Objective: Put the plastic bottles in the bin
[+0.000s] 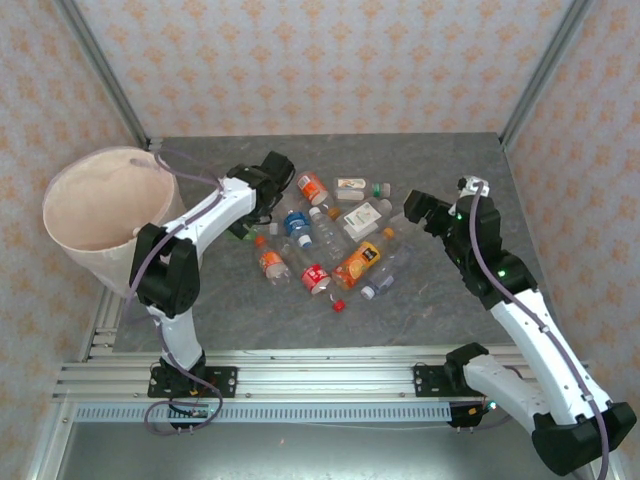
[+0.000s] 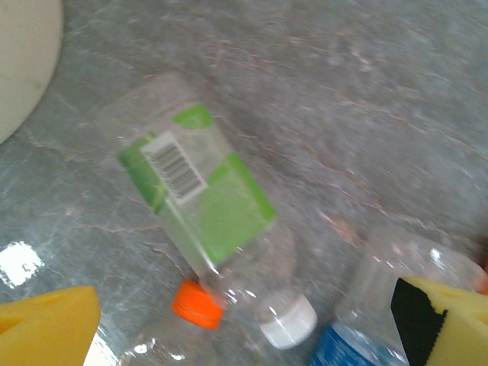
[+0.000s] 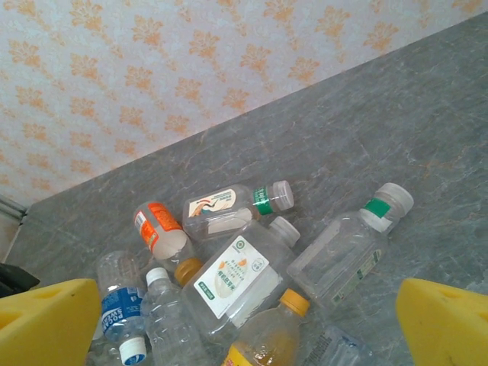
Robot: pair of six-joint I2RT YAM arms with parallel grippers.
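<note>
You have a grey counter (image 1: 430,160) with everything on it. The big bin (image 1: 80,262) stands upright at the left edge with its mouth up, so bottles can drop straight in. It looks empty inside. The plastic bottles (image 1: 330,240) lie on their sides in a loose heap in the middle, well apart from the bin, so I think the job has hardly begun. Your left hand (image 2: 248,324) hangs wide open and holds nothing, low over the side of the heap nearest the bin. Your right hand (image 3: 248,335) is wide open and empty too, over the heap's right side. Under the left hand lies a green-label bottle (image 2: 206,198) with room around its body, so it looks like an easy first pick. Its white cap (image 2: 288,319) sits just beside another bottle's orange cap (image 2: 197,303).
</note>
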